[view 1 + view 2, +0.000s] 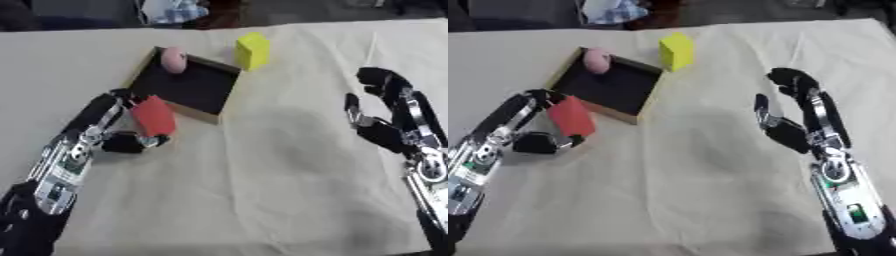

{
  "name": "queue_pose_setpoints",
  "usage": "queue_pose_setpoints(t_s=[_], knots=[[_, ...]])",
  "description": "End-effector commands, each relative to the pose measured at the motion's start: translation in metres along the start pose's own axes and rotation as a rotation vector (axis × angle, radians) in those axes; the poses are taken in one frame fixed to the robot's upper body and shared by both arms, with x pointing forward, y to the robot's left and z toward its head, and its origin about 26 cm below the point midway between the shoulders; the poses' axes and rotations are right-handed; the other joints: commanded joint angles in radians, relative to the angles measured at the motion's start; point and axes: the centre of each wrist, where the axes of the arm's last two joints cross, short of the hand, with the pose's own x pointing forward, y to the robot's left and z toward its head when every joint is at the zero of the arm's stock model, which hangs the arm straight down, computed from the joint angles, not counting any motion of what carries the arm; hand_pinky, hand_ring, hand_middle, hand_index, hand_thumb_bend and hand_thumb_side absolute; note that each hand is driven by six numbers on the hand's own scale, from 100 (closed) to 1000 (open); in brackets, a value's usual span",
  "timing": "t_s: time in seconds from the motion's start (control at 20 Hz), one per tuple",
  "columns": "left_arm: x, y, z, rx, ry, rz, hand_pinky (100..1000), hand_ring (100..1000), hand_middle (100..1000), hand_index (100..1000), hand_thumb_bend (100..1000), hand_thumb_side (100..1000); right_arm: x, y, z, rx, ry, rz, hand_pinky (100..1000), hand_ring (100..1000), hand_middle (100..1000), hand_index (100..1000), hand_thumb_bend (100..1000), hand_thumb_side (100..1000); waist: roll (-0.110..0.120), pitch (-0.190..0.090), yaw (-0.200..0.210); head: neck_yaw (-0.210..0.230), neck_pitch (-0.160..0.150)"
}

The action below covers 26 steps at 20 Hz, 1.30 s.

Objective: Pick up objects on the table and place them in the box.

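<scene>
The left hand (131, 137) is pinching a red block (154, 116) between fingers and thumb, holding it tilted just beside the near-left corner of the box (226, 95). A pink object (173, 60) is lying in the box's far corner. A yellow block (252, 50) is standing just to the right of the box, by its far-right corner. The right hand (785, 107) is hovering with fingers relaxed and spread, holding nothing, near the table's right edge.

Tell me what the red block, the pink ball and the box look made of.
Red block: matte, sharp-edged, probably foam or painted wood. Pink ball: dull and rounded, perhaps soft foam or rubber. Box: pale rim like raw wood or cardboard, dark matte inside.
</scene>
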Motion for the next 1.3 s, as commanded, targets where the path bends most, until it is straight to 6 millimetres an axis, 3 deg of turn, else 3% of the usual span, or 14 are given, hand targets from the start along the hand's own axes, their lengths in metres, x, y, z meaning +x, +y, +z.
queue_pose_setpoints(t_s=[0.05, 0.3, 0.45, 0.5, 0.75, 0.95, 1.3], knots=[[0.004, 0.007, -0.003, 0.026, -0.012, -0.013, 767, 702, 671, 814, 614, 384, 0.004, -0.005, -0.003, -0.003, -0.017, 0.008, 868, 848, 818, 751, 157, 122, 0.013, -0.028, -0.001, 0.003, 0.002], [0.003, 0.007, -0.003, 0.052, -0.004, -0.01, 707, 631, 597, 761, 593, 354, 0.004, -0.004, -0.003, -0.002, -0.015, 0.007, 867, 846, 815, 750, 154, 123, 0.013, -0.027, -0.001, 0.003, 0.003], [0.003, 0.01, -0.003, 0.095, 0.006, -0.006, 666, 578, 540, 714, 547, 311, 0.004, -0.004, -0.003, -0.002, -0.015, 0.007, 867, 845, 815, 750, 153, 123, 0.013, -0.028, -0.001, 0.003, 0.003], [0.003, 0.011, -0.003, 0.113, 0.009, -0.004, 633, 542, 502, 674, 490, 267, 0.003, -0.004, -0.003, -0.003, -0.015, 0.007, 867, 845, 815, 750, 152, 123, 0.013, -0.028, -0.001, 0.003, 0.003], [0.004, 0.015, -0.002, 0.185, 0.02, 0.007, 592, 504, 464, 633, 432, 215, 0.004, -0.004, -0.003, -0.002, -0.016, 0.007, 867, 845, 814, 750, 150, 124, 0.015, -0.028, -0.002, 0.001, 0.001], [0.007, 0.028, 0.0, 0.246, 0.011, 0.013, 576, 493, 452, 620, 408, 208, 0.003, -0.004, -0.003, -0.001, -0.015, 0.008, 867, 844, 814, 750, 148, 127, 0.016, -0.028, -0.004, 0.001, 0.002], [0.006, 0.061, -0.003, 0.336, 0.036, -0.014, 586, 503, 463, 631, 451, 228, 0.003, -0.004, -0.003, 0.001, -0.016, 0.007, 867, 844, 814, 750, 146, 127, 0.018, -0.029, -0.01, 0.0, 0.0]])
